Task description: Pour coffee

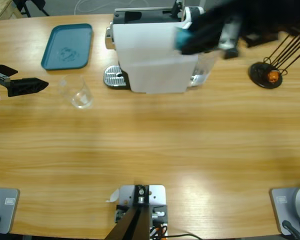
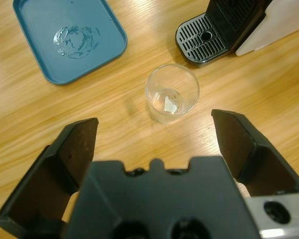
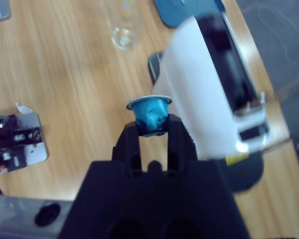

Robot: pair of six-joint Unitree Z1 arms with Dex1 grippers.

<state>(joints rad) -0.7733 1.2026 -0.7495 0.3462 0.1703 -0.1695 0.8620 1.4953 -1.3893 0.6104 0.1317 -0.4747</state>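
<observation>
A small clear glass cup point(image 1: 77, 91) point(image 2: 172, 92) stands on the wooden table, left of the white coffee machine point(image 1: 155, 65) point(image 3: 204, 99) and off its drip grate point(image 1: 114, 76) point(image 2: 202, 37). Coffee is out of view; the cup looks clear inside. My left gripper point(image 1: 40, 85) point(image 2: 154, 124) is open, well above the table's left edge, its jaws pointing at the cup and a short way apart from it. My right gripper point(image 1: 190, 37) point(image 3: 152, 128) is moving fast by the machine's right end, shut on a blue capsule point(image 1: 181, 36) point(image 3: 150, 112) with its foil rim up.
A teal tray point(image 1: 67, 46) point(image 2: 70, 40) with a wet ring lies behind the cup. At the far right, a black wire capsule stand point(image 1: 265, 75) holds an orange capsule point(image 1: 273, 76). Bare wood fills the table's front half.
</observation>
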